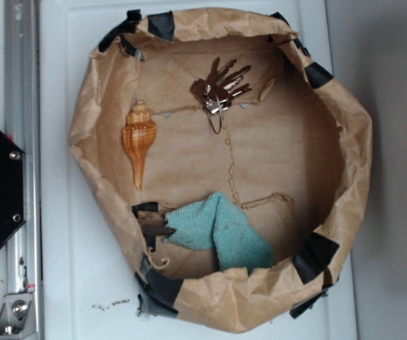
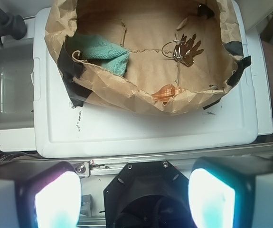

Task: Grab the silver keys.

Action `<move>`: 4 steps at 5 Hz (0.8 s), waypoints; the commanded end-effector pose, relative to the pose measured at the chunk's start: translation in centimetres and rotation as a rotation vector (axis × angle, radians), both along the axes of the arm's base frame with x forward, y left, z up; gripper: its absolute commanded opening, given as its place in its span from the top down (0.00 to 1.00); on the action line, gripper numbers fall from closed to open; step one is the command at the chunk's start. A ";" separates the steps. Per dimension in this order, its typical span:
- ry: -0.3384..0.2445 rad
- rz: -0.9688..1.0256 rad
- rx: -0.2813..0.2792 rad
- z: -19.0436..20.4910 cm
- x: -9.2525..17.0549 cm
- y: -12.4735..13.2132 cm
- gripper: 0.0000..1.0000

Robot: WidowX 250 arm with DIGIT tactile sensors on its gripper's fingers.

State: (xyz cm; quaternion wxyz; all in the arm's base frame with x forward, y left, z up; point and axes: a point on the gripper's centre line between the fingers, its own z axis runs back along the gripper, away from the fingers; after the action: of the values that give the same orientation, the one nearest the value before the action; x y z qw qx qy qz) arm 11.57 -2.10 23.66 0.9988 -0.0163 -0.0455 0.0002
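Paper-lined bin: silver keys between seashell and wall (towel apart); fingers released.

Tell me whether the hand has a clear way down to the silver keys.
Probably yes. The silver keys lie uncovered on the paper bin floor, apart from the seashell and cloth. The hand is open, outside the bin.

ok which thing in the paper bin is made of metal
The silver keys, fanned on a wire ring near the rim. The orange seashell and teal cloth aren't metal.
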 end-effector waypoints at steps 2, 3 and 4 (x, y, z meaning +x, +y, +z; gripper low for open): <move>0.005 0.108 0.011 -0.7 5.0 -1.8 0.00; -0.009 0.199 0.012 -1.7 10.0 -2.0 0.00; -0.050 0.436 0.018 -3.7 13.7 0.0 0.00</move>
State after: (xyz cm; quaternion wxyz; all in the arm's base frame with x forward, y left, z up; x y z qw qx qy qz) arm 24.67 -2.94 18.33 0.9759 0.0143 -0.0485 0.2124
